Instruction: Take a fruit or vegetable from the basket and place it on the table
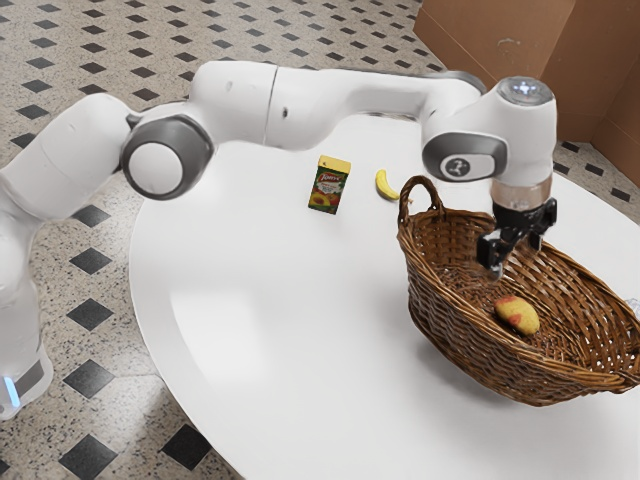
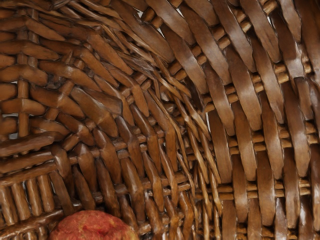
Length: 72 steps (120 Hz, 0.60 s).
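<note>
Open hand at the wicker basket, with the red-and-yellow fruit inside.
The hand's two fingers stand wide apart, with nothing gripped between them, and point down over the basket's opening; the white arm reaches in from the exterior view's left. Lower than the fingertips, the fruit rests in the bottom of the brown basket, apart from the hand; the wrist view catches its red side close to the woven wall. Outside, near the basket's looped handle, a yellow banana lies on the white desk. Farther toward the exterior view's left is a green carton with a yellow top. Past the desk's round edge spreads a speckled floor with dark diamonds.
</note>
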{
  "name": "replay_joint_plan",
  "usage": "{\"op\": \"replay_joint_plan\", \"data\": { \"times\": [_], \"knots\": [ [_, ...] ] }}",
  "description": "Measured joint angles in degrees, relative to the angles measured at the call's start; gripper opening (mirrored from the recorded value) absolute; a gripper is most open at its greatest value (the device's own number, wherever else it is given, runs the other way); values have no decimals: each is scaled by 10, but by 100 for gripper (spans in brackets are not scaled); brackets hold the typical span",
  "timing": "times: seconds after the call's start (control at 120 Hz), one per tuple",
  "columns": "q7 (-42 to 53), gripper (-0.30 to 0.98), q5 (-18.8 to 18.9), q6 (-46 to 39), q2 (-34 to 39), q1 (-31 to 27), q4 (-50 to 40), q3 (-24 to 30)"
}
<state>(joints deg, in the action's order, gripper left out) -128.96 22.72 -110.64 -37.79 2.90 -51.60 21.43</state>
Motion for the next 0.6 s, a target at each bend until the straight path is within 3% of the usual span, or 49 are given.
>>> {"op": "replay_joint_plan", "data": {
  "times": [0.267, 0.6],
  "knots": [
    [-50, 63, 12, 5, -6, 41, 2, 5],
    [-98, 63, 12, -5, -25, 42, 2, 6]
  ]
}}
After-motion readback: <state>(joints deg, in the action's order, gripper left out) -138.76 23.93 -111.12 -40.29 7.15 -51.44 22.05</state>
